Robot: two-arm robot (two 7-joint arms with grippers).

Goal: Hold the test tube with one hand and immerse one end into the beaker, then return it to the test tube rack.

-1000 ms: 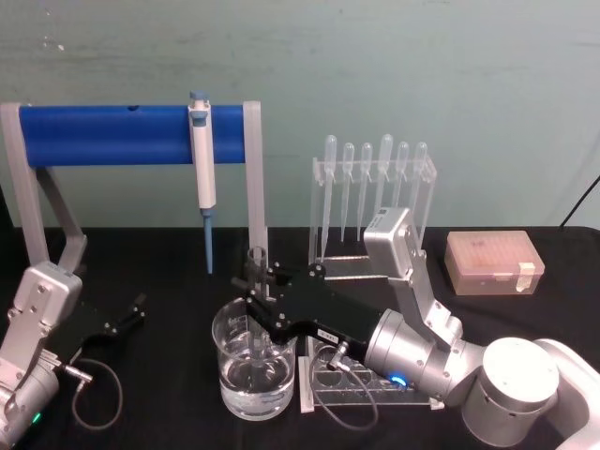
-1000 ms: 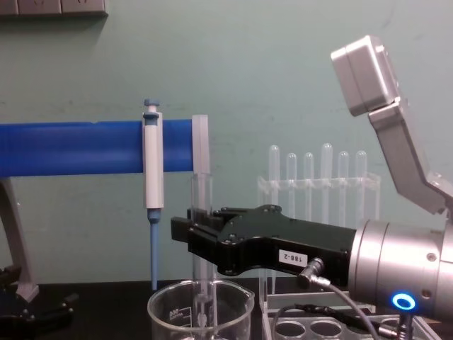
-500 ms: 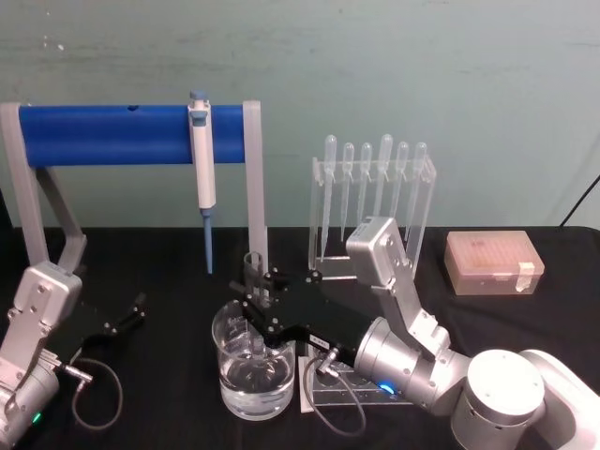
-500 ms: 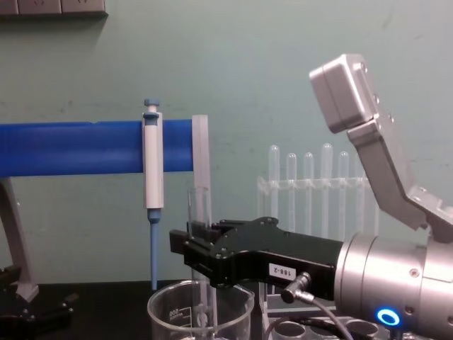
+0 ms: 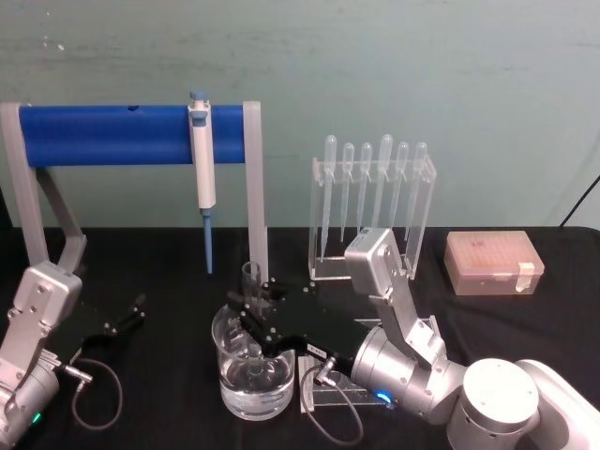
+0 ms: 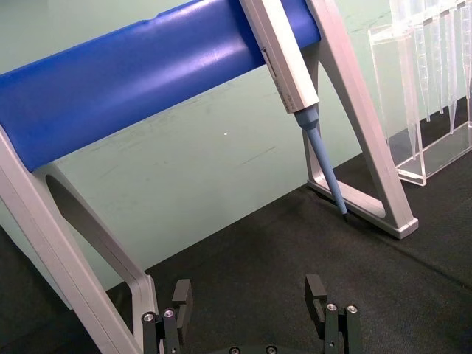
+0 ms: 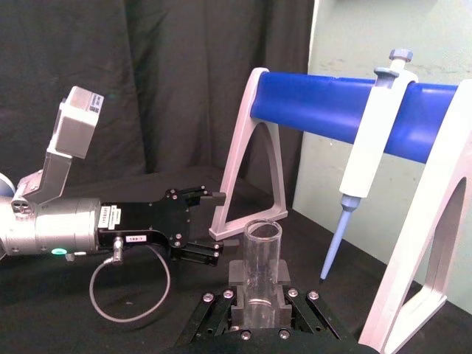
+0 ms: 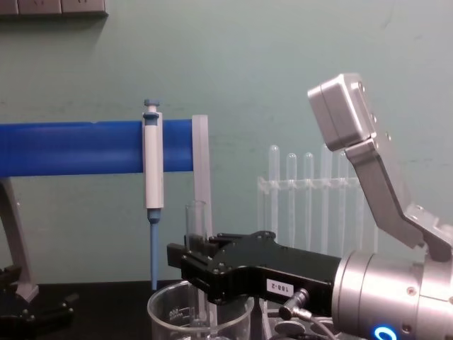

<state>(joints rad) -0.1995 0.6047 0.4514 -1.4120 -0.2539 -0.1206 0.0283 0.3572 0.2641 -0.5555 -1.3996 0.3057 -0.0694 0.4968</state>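
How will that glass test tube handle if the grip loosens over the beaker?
The test tube looks like thin clear glass, so probably fragile. Smooth-walled, it may slip from the right gripper. Round, it'd likely roll if laid flat. Left gripper idle.

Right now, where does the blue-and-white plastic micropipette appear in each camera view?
Head view: the micropipette hangs left of centre from the blue cylindrical bar.
Left wrist view: it slants off that bar, beside the grey leg.
Right wrist view: it hangs beyond the clear glass test tube in the right gripper.
Chest view: left of centre.
Landmark: the blue bar.
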